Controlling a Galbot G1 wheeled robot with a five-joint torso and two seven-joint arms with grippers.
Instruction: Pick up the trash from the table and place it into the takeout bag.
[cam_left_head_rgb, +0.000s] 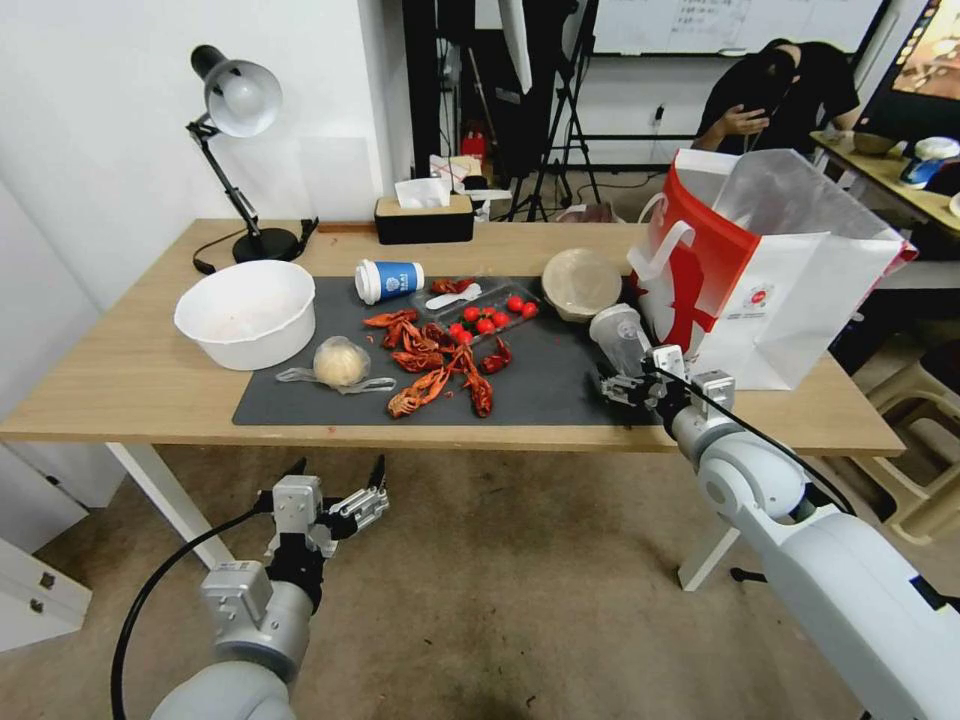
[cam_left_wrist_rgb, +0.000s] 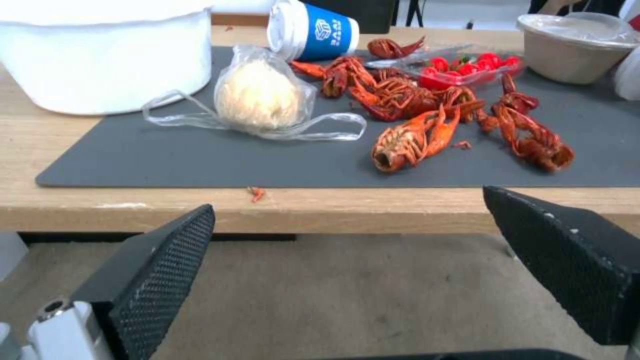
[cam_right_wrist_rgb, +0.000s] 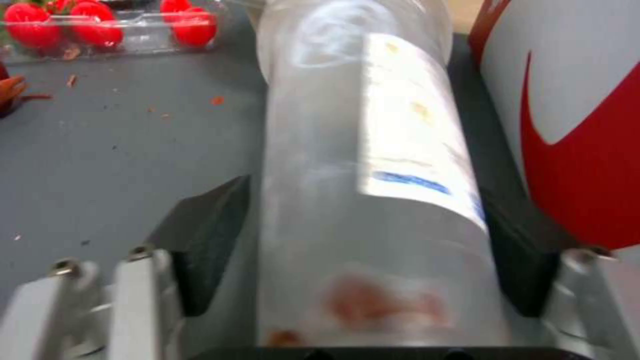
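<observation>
My right gripper (cam_left_head_rgb: 628, 385) is closing around the clear plastic cup (cam_left_head_rgb: 619, 336), (cam_right_wrist_rgb: 373, 190) at the right end of the dark mat (cam_left_head_rgb: 560, 390), right beside the red-and-white takeout bag (cam_left_head_rgb: 770, 270), (cam_right_wrist_rgb: 580, 150). I cannot tell whether the cup rests on the mat. Red crayfish shells (cam_left_head_rgb: 435, 365), (cam_left_wrist_rgb: 413, 135) lie mid-mat, with the wrapped pale ball (cam_left_head_rgb: 341, 362), (cam_left_wrist_rgb: 259, 95) to their left. A blue-and-white paper cup (cam_left_head_rgb: 388, 280), (cam_left_wrist_rgb: 313, 30) lies on its side behind them. The round lidded container (cam_left_head_rgb: 582, 283), (cam_left_wrist_rgb: 573, 45) sits at the back right. My left gripper (cam_left_head_rgb: 335, 482), (cam_left_wrist_rgb: 360, 265) hangs open below the table's front edge.
A large white bowl (cam_left_head_rgb: 246, 313) stands at the mat's left end on the wooden table (cam_left_head_rgb: 120, 380). A clear tray of small red tomatoes (cam_left_head_rgb: 490, 315) lies behind the shells. A desk lamp (cam_left_head_rgb: 240, 100) and a tissue box (cam_left_head_rgb: 423, 215) stand along the back edge.
</observation>
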